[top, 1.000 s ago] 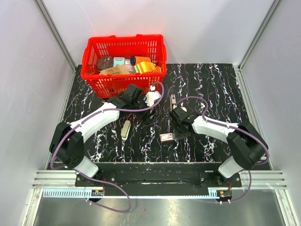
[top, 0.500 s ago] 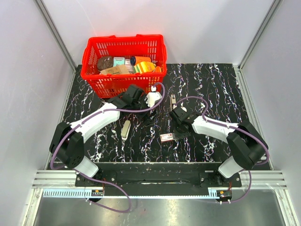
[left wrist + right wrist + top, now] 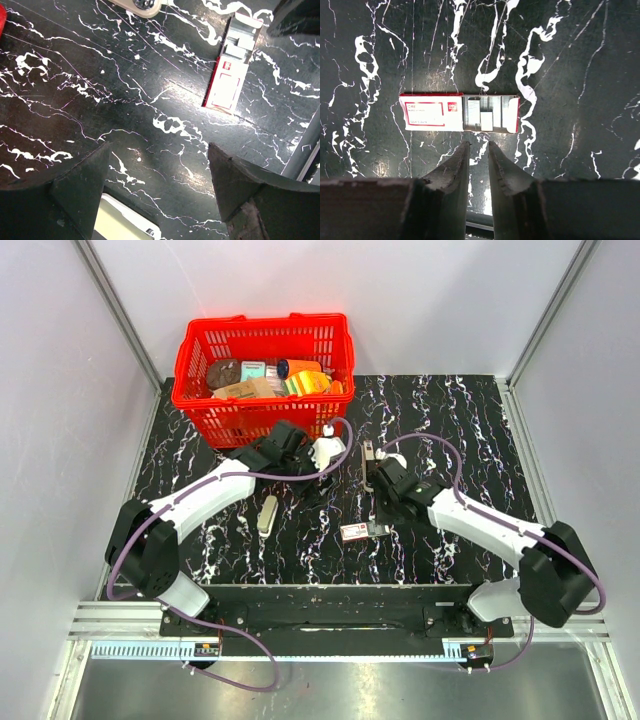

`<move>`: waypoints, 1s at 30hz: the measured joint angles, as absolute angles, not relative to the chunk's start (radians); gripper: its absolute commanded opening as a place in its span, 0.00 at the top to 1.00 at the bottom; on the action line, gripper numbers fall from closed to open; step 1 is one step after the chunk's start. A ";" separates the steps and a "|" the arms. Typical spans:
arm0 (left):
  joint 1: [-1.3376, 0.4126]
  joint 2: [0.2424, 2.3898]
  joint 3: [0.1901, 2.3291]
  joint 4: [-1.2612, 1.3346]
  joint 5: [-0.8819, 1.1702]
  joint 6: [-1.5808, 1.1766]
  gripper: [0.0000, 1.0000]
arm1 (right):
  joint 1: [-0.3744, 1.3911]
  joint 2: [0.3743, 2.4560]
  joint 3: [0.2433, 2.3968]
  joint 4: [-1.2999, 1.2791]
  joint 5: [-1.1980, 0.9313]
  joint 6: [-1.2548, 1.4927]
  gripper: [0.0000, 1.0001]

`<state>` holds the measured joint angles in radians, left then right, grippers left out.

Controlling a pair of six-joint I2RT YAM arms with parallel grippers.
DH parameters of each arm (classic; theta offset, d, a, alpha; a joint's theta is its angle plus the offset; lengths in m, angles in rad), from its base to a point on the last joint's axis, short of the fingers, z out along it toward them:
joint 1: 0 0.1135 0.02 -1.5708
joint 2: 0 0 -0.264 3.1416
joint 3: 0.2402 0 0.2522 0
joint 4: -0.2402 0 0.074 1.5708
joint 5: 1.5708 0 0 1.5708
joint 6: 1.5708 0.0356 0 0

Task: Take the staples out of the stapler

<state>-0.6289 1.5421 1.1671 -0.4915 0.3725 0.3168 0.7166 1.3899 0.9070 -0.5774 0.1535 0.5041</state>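
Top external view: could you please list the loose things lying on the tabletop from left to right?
Beige block → red-and-white box. The stapler lies farther back within the box's span, and the red basket spans the block, so I leave both unplaced.

Bright, even light from above; soft glare across the middle of my glossy desk (image 3: 470, 430). Wrist views are sharp, only my gripper (image 3: 478, 145) fingers (image 3: 445, 180) look dim, soft.
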 measured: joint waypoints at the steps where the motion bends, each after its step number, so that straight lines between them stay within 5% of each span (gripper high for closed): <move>1: -0.632 1.542 1.165 -0.490 0.372 0.326 0.17 | 0.717 1.376 0.907 -0.580 0.162 0.505 0.73; 30: -0.818 1.752 1.052 -0.283 0.189 0.517 0.20 | 0.346 1.409 0.648 -0.272 -0.263 0.555 0.73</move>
<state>-0.8181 1.7523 1.0523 -0.2832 0.1886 0.5167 0.3458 1.4094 0.6479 -0.2722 -0.2630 0.5552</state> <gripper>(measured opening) 0.805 0.273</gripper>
